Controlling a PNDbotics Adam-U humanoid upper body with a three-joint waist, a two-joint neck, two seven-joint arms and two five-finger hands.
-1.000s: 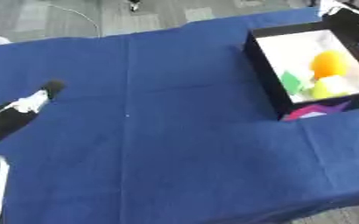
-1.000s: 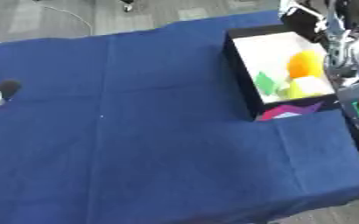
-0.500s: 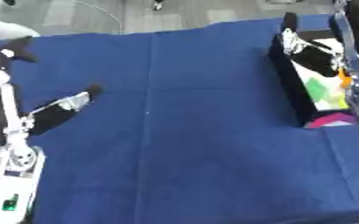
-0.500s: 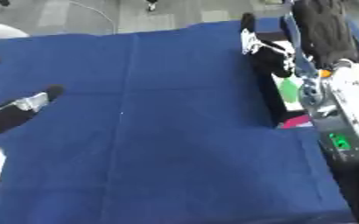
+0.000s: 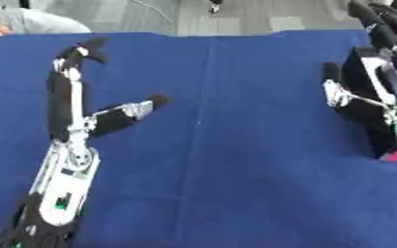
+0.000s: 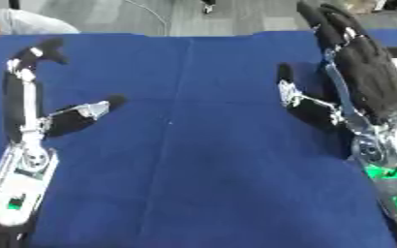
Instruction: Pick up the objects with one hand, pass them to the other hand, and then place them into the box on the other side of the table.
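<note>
My left hand [image 5: 65, 162] stands open at the left, fingers bent with their tips curling to the right, thumb spread to the right, holding nothing. My right hand [image 6: 367, 80] stands open at the right with fingers pointing up the table, thumb out to the left, also holding nothing. The box is almost wholly hidden behind the right hand; only a pink bit and parts of its black side and white inside show at the right. Its contents are out of sight but for a bit of the orange ball. No loose object shows on the blue cloth [image 5: 227, 145] between the hands.
The blue cloth covers the whole table, with a fold line running down its middle. Grey floor lies beyond the far edge [image 5: 236, 33].
The whole picture has shifted, so the camera has moved. Both hands now stand further into view, fingers up, and the right hand covers the box that showed before.
</note>
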